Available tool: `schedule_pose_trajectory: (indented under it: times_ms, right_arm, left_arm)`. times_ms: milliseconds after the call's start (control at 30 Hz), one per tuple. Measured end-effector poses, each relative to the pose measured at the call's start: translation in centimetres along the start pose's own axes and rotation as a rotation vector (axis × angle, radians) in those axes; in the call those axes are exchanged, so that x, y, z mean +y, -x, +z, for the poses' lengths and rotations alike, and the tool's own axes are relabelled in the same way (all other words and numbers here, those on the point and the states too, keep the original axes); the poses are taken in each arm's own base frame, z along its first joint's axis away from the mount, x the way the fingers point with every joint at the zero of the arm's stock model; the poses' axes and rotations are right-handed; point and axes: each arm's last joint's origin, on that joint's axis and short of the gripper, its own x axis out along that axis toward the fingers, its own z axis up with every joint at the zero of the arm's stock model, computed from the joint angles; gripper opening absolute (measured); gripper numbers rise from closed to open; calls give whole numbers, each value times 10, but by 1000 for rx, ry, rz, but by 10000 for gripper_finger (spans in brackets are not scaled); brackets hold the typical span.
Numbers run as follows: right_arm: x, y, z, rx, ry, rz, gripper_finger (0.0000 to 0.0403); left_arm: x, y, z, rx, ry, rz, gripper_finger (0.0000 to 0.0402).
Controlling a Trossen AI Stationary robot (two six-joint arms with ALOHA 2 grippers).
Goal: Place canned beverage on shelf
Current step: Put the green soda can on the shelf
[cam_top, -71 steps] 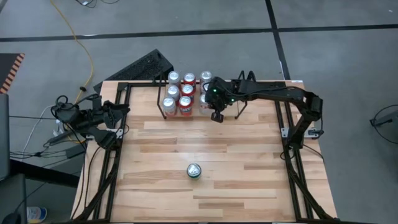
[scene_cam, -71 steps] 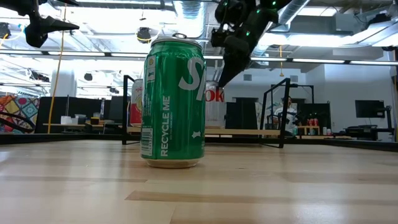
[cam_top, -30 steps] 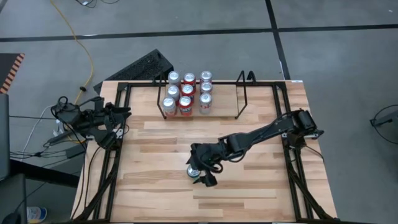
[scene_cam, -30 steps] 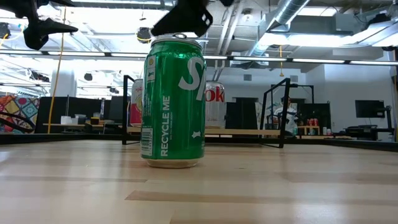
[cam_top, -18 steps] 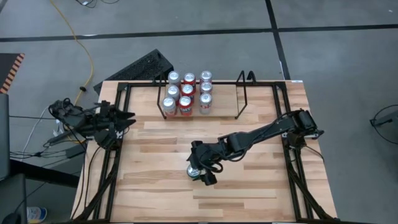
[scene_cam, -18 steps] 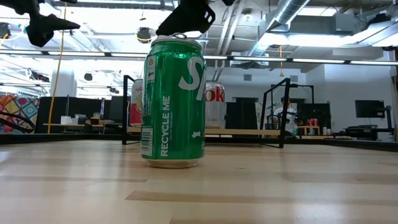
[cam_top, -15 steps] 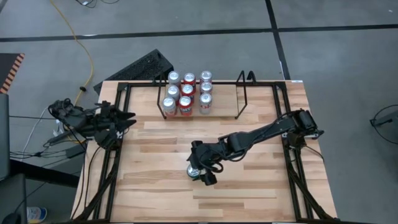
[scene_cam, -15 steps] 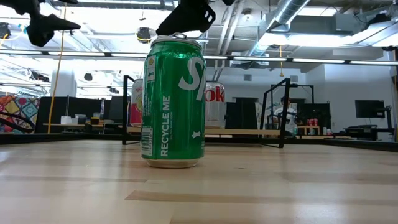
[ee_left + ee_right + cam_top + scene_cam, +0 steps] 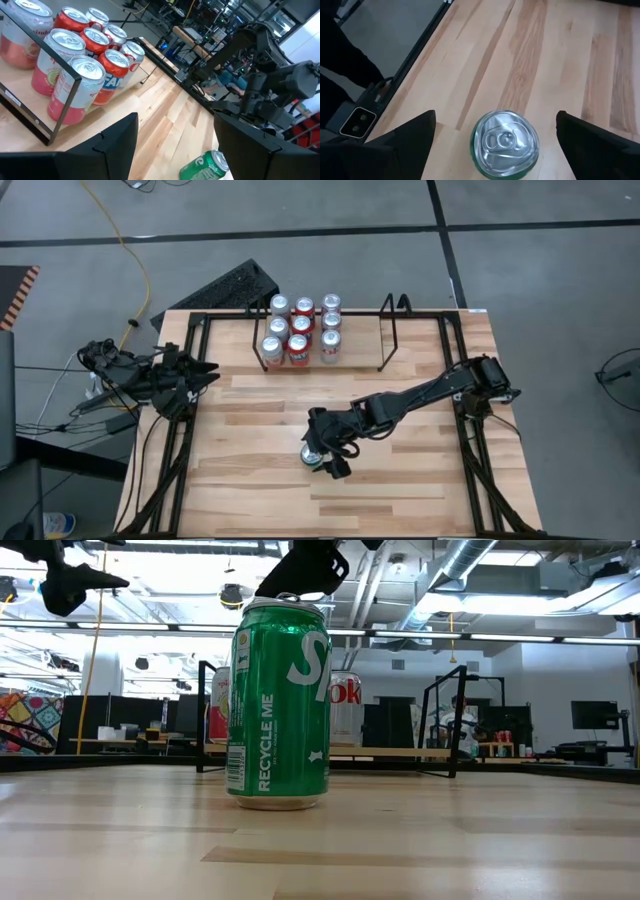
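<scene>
The right gripper [image 9: 492,145] has come away from the shelf [image 9: 330,345] and now hangs wide open over the green can [image 9: 312,454], standing mid-table. Left gripper [image 9: 205,370] stays partly open, waiting. Grabbing comes next.

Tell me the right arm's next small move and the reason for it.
Probably lower straight down. The right tool hangs open above the green can, one finger on each side of its top, and the can stands upright on the table, not yet gripped.
</scene>
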Motion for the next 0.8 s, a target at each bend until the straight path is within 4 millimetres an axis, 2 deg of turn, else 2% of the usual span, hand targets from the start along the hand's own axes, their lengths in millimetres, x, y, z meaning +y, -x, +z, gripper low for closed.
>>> schedule_pose_trajectory:
  times_ms: [367,667,800]
  right_arm:
    - [-2,0,0,0,14,0,388]
    - [-4,0,-3,24,16,-3,388]
    - [-7,-14,-11,66,27,-2,388]
  left_arm:
    - [0,0,0,2,5,-1,247]
    - [-3,-5,-3,19,-90,17,247]
    - [-3,-5,-3,21,-93,20,247]
